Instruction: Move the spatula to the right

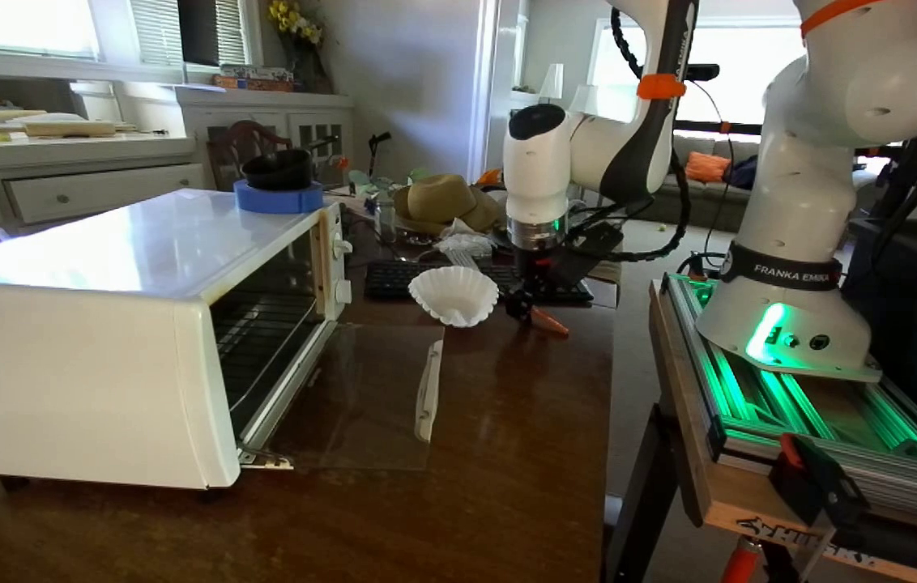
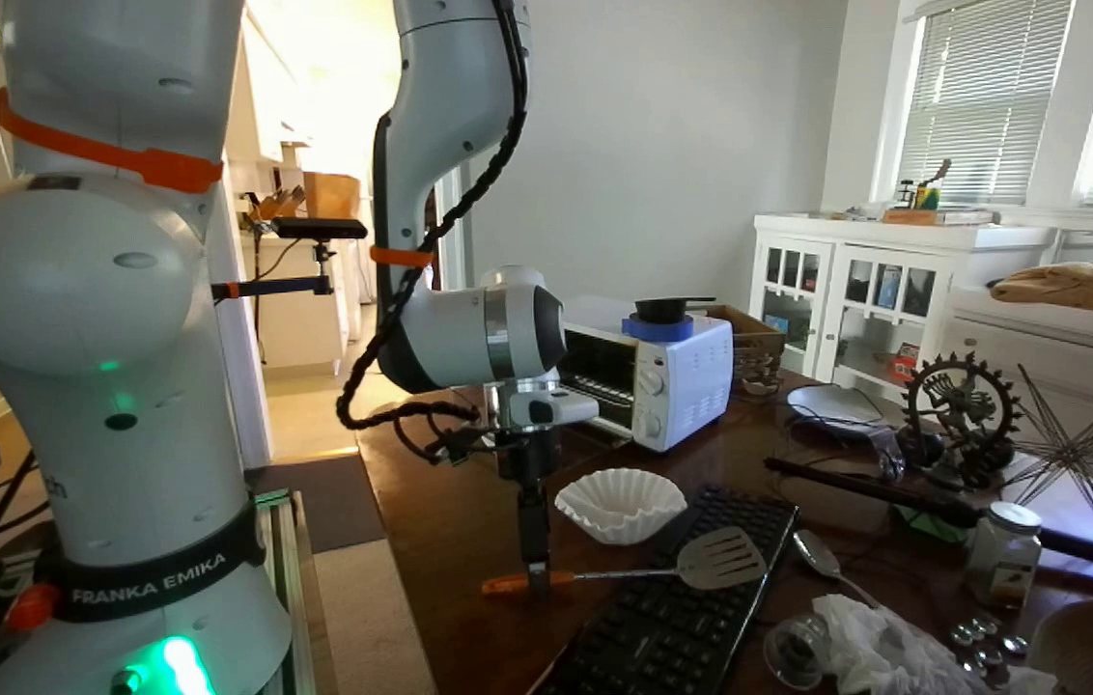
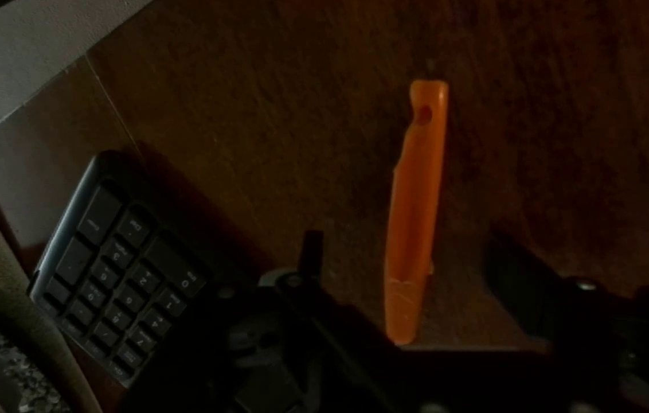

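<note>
The spatula (image 2: 715,560) has an orange handle, a thin metal shaft and a slotted head that lies over the keyboard. Its orange handle shows in an exterior view (image 1: 549,322) and, from above, in the wrist view (image 3: 415,212). My gripper (image 3: 406,258) is open, with one finger on each side of the handle and a gap on both sides. In both exterior views the gripper (image 1: 521,306) (image 2: 535,577) is down at the handle, close to the table. The shaft and head are hidden in the wrist view.
A black keyboard (image 2: 672,618) lies under the spatula's head. A white paper coffee filter (image 1: 454,296) stands close to the gripper. A white toaster oven (image 1: 86,372) has its glass door (image 1: 369,397) lowered. A spoon (image 2: 817,553) and a jar (image 2: 1003,555) lie beyond the keyboard.
</note>
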Motion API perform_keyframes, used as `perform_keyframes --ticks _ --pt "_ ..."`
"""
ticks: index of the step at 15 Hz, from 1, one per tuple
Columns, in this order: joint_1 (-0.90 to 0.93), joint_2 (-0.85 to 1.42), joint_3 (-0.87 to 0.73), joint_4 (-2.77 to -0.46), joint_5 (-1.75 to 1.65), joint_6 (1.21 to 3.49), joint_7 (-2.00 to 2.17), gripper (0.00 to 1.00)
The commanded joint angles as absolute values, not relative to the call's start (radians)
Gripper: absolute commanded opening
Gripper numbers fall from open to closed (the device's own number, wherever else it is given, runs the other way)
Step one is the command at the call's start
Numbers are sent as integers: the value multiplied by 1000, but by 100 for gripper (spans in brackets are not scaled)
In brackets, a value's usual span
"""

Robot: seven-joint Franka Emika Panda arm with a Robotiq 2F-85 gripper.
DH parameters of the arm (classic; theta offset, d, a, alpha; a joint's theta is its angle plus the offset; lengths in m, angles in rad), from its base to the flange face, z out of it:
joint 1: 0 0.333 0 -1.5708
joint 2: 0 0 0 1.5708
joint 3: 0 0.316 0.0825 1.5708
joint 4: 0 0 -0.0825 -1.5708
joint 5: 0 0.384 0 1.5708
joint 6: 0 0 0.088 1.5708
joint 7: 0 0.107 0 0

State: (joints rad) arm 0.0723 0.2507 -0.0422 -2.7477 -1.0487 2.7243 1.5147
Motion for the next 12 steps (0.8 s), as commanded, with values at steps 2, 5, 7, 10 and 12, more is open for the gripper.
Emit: perform_keyframes --ticks 2,5,7,10,12 --pt "-46 177 16 -2770 -973 2818 1314 100" --pt "-229 240 163 -2744 -820 2902 1074 100" --pt "-380 256 311 -2744 -730 2912 917 100" --pt "-613 259 553 -2744 -577 2856 688 100" --pt "-751 237 712 -2745 -410 2784 539 100"
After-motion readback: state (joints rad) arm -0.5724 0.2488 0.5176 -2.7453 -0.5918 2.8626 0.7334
